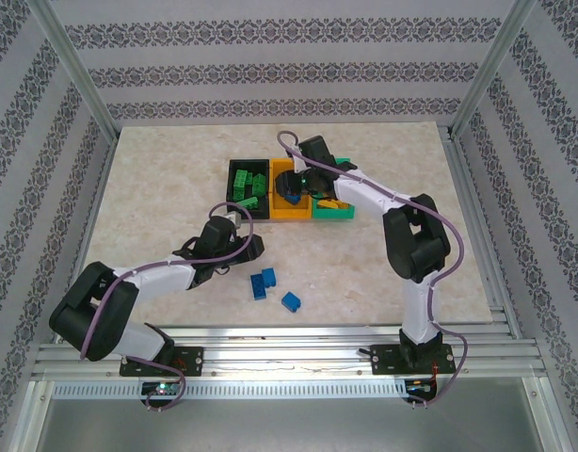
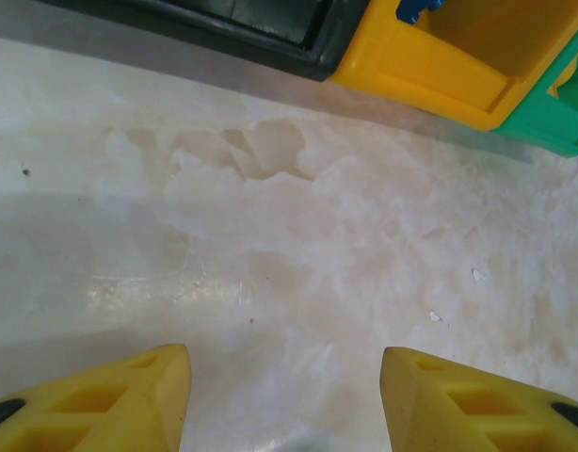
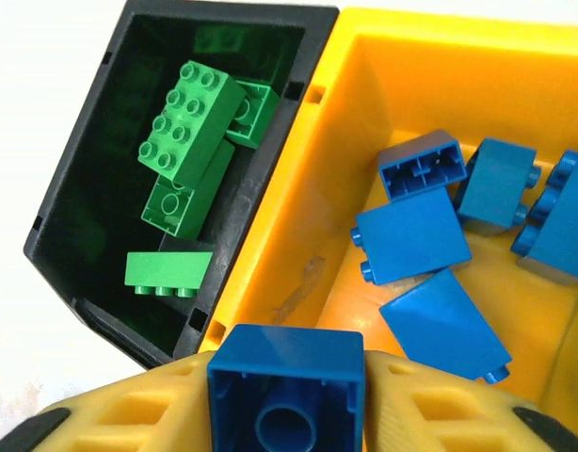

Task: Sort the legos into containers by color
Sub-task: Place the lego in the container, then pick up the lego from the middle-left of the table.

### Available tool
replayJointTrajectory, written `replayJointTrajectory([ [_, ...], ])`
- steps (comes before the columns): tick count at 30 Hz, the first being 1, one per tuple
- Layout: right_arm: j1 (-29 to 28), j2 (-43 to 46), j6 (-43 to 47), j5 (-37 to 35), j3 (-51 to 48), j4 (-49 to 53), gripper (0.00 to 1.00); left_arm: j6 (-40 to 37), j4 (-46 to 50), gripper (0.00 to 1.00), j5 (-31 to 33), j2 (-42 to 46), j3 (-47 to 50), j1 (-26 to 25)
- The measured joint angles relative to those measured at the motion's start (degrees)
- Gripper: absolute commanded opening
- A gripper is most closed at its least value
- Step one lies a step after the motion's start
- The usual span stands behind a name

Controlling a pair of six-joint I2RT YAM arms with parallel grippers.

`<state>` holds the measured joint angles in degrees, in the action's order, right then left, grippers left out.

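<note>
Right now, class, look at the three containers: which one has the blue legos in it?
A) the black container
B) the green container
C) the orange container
C: the right wrist view shows several blue legos lying inside the orange container, while the black container next to it holds green legos.
</note>
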<state>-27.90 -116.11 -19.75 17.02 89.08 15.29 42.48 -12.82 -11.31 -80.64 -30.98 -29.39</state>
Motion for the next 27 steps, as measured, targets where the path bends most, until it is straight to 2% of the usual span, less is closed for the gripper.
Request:
replayJointTrajectory([
  [4, 0.0, 0.4, 0.5, 0.0, -1.2, -0.5, 0.53, -0.3, 2.0, 0.55, 0.5, 0.8, -0.2, -1.0],
  [10, 0.0, 3.9, 0.7, -0.2, -7.8, -0.5, 0.53, -2.8, 7.5, 0.55, 1.9, 1.0, -2.3, -3.2],
  [20, -0.9, 17.4, 1.6, -2.0, -23.5, -3.0, 0.54, -9.4, 11.3, 0.56, 2.1, 2.8, -3.9, -7.2],
  [27, -2.3, 24.5, 1.5, -5.3, -36.0, -5.9, 0.55, -14.6, 18.0, 0.55, 2.1, 3.2, -6.2, -11.4],
])
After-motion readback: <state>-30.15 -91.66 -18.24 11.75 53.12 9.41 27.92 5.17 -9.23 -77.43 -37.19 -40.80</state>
